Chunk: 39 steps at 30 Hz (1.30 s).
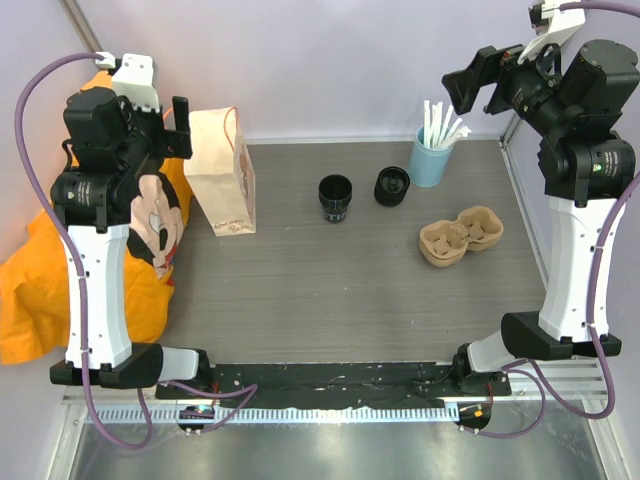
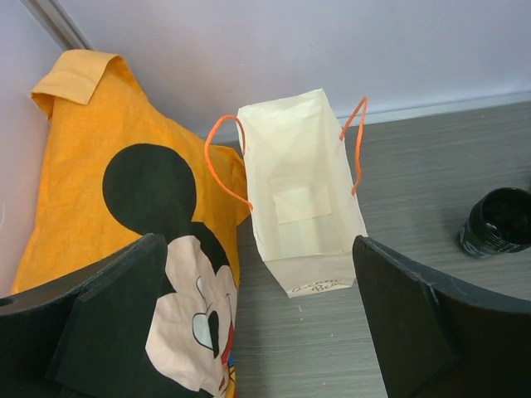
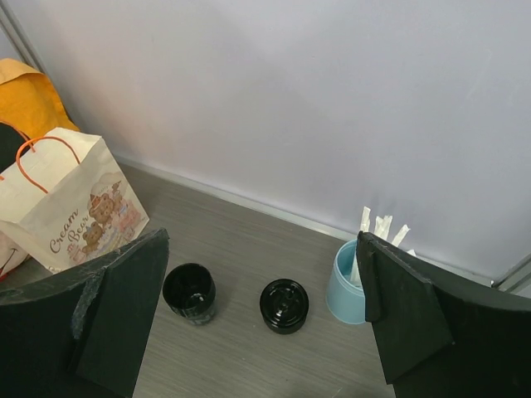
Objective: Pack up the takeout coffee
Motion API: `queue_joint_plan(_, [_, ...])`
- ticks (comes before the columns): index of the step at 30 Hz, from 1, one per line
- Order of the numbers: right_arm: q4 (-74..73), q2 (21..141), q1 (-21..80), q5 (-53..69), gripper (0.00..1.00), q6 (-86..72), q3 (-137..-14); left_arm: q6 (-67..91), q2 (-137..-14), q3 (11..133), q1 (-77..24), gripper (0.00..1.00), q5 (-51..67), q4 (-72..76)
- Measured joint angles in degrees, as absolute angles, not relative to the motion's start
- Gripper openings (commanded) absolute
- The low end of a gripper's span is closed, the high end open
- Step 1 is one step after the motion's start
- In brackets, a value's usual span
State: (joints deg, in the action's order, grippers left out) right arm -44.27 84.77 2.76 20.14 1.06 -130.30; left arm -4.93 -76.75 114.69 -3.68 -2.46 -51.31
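Bag: one paper bag with orange handles stands upright and open-mouthed at the far left of the tabletop.
Cups: two small black round ones stand on the tabletop to the right of the bag and well apart from it. The near cup and the far cup are close together but not touching. Neither is in the bag.
Straw cup: one light blue straw cup sits right of the bag, past both black cups, and holds several white straws too bunched to count.
Tray: one tan pulp tray lies farthest right of the bag, and closer to the arm bases than the bag is.
Cloth: one orange cartoon-mouse cloth is bunched just left of the bag, touching it.
Left tool: the left tool hangs just left of the bag's top, looking down into its mouth, jaws spread wide with nothing between them.
Right tool: the right tool is raised far right of the bag, above the straw cup, jaws also wide and holding nothing.
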Motion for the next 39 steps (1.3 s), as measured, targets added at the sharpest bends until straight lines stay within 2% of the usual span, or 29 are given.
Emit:
queue_joint_plan(25, [-44.2,84.7,2.8,21.6,1.00,1.8,-129.8,-4.8,-76.7,112.9,-3.2,1.00,-1.7,-51.3])
queue_joint_plan(39, [-45.4,83.8,2.8,18.7,1.00,13.4,-118.3,-6.3,-76.8,104.6,-3.2,0.99,0.3,-49.3])
